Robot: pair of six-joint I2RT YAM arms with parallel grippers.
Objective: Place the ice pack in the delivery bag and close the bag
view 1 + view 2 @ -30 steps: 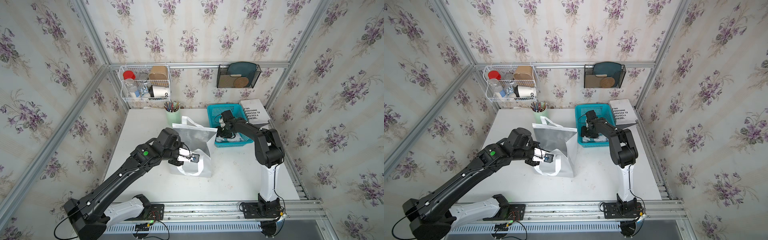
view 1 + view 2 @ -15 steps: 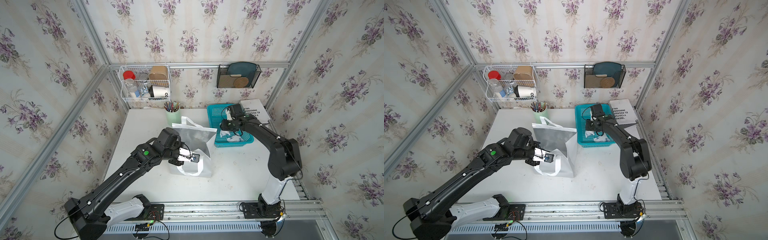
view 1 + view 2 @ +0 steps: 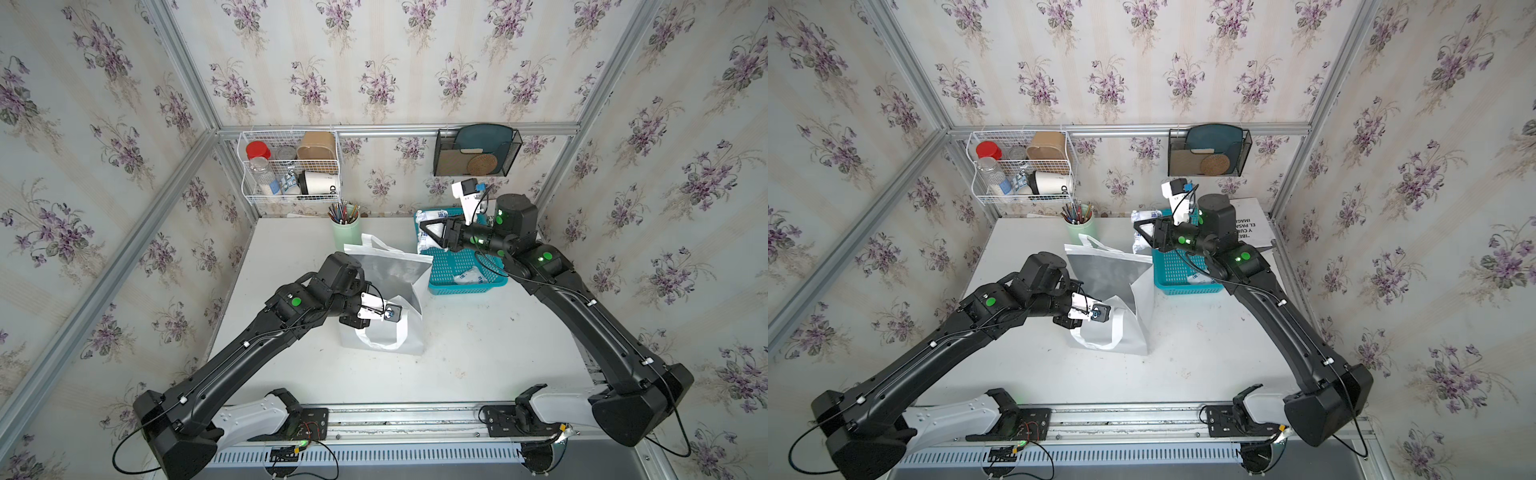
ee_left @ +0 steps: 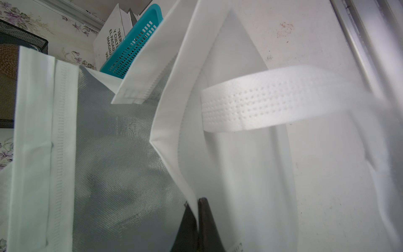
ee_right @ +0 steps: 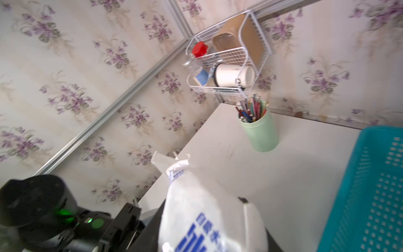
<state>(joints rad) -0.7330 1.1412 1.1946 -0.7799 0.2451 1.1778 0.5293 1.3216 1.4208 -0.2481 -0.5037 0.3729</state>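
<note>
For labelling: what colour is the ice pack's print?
Blue on the white ice pack, clearest in the right wrist view.

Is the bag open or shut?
Open: the left gripper pinches the bag by its rim, and the silver lining shows.

Delivery bag mid table, basket at its right rear, pen cup behind bag

One delivery bag; two ice packs; one turquoise basket; one pencil cup; two wall racks; one booklet.
</note>
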